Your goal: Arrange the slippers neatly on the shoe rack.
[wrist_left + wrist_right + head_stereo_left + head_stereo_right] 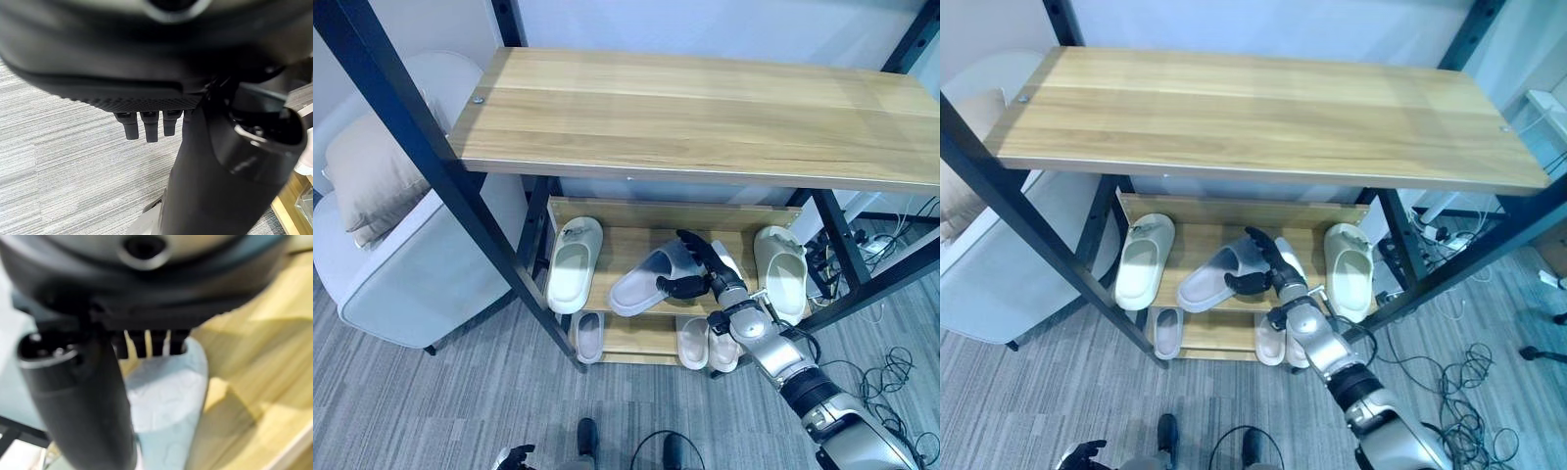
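Observation:
A shoe rack (705,117) with wooden shelves stands before me. On its middle shelf (626,245) a white slipper (574,264) lies straight at the left and another (781,272) at the right. Between them a pale slipper (641,284) lies slanted, toe toward the left front. My right hand (697,270) is on its strap, fingers over the top and thumb curled into the opening. A further white slipper (1290,257) lies partly hidden under that hand. My left hand (514,457) hangs low over the floor, fingers relaxed.
The lower shelf (631,338) holds a small slipper (589,336) at the left and a pair (707,343) at the right. A grey armchair (421,284) with a cushion (367,176) stands left of the rack. Cables (886,377) lie on the floor at the right.

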Available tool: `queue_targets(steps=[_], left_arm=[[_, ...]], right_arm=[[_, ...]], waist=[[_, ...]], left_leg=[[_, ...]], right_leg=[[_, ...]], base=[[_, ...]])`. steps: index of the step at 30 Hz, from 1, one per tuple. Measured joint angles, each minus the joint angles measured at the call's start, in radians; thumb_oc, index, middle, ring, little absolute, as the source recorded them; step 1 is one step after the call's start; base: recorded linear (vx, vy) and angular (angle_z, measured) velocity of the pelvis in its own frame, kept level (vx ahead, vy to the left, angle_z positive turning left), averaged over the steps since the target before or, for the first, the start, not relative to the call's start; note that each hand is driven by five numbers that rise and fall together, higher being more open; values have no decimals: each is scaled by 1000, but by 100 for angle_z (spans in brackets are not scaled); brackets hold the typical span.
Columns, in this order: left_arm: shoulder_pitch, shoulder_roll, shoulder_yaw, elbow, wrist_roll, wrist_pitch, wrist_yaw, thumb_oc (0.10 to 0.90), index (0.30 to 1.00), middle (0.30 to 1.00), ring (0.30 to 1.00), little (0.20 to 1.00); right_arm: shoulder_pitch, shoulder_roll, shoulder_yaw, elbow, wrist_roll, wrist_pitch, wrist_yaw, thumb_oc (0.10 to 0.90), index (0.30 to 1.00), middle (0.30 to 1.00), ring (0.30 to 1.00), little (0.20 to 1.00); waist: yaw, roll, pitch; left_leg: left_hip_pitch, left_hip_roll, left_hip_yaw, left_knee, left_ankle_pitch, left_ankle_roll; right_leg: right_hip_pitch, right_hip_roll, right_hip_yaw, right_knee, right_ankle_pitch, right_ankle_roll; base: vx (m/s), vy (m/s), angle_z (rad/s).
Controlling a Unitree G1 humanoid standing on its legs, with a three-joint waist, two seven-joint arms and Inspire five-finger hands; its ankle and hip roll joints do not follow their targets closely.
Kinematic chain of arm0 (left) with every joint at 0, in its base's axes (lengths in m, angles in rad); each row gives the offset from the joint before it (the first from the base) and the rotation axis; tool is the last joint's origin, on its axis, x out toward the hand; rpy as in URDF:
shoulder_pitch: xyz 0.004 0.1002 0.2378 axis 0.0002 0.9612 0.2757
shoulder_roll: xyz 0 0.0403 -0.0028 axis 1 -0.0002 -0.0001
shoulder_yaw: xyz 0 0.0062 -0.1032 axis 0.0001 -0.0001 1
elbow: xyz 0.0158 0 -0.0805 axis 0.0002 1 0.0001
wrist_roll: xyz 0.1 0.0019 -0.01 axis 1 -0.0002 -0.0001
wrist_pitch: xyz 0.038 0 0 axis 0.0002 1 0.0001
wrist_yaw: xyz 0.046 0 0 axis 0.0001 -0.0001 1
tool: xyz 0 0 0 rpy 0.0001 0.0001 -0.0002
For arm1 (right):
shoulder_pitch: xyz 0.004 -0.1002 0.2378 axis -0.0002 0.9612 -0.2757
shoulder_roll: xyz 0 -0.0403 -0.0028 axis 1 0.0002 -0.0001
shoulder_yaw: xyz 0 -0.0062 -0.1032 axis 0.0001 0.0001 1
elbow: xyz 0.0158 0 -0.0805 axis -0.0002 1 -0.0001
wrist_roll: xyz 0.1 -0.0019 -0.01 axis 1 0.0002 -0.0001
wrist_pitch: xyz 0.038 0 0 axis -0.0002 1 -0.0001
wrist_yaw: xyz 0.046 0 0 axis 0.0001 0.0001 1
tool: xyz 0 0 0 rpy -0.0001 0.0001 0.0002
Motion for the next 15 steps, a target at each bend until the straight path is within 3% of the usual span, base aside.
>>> queue_targets(steps=[15], left_arm=[[6, -8, 1, -2, 0, 1, 1, 800, 900, 900, 900, 900]], right_arm=[[29, -1, -62, -3, -112, 17, -33, 400, 300, 300, 300, 300]], waist=[[-4, 19, -12]], left_leg=[[12, 0, -1, -2, 0, -1]], right_leg=[[11, 0, 0, 0, 0, 0]], base=[[0, 0, 0]])
